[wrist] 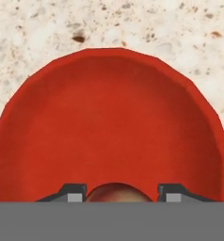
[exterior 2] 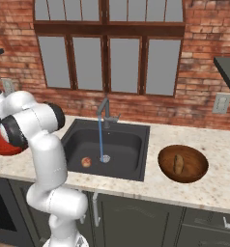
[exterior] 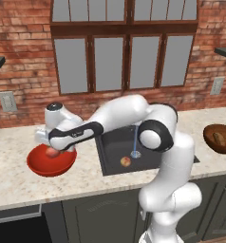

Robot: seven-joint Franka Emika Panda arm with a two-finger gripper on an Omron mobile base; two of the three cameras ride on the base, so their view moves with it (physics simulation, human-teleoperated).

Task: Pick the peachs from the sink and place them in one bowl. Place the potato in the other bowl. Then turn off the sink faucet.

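Jaws (wrist: pixel 119 194) closed on the reddish peach (wrist: pixel 118 192), held just over the red bowl (wrist: pixel 109 117) on the worktop (wrist: pixel 132 23). Second peach (exterior 2: pixel 86 162) well off to the jaws' side in the sink (exterior 2: pixel 117 140). Potato (exterior 2: pixel 178 164) in the wooden bowl (exterior 2: pixel 196 166). Faucet (exterior 2: pixel 104 110) running.

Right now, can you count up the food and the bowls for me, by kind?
Peaches: 2, one in the sink, one between the tool's fingers over the red bowl
Potatoes: 1, in the brown bowl
Bowls: 2, red and brown
Total: 5
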